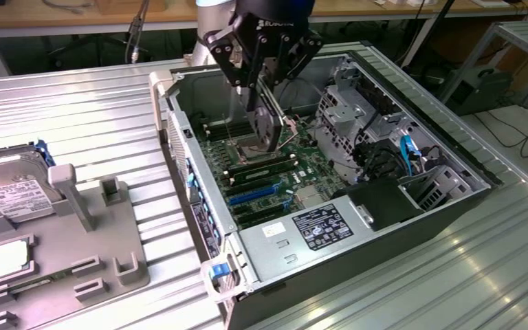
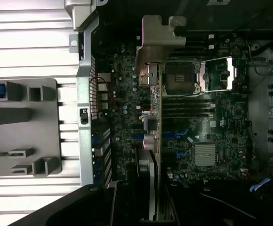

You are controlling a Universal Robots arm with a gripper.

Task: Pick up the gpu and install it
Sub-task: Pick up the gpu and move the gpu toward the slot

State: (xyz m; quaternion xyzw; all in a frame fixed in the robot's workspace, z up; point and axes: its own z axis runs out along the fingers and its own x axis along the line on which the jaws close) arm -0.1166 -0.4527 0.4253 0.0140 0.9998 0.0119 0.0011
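Gripper [image 1: 262, 103] clamps gpu [image 1: 271, 134] upright over motherboard [image 1: 302, 168]; best lower it straight, edge aligned with blue slot [image 1: 250, 197]

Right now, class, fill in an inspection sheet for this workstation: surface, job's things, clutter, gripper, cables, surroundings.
Surface: ribbed metal table, bearing an open computer case and a grey parts holder.
Job's things: gpu held on edge above the motherboard inside the case.
Clutter: hard drive and CPU chip on the holder.
Gripper: gripper shut on the gpu's upper part.
Cables: blue cable inside the case.
Surroundings: wooden benches behind.
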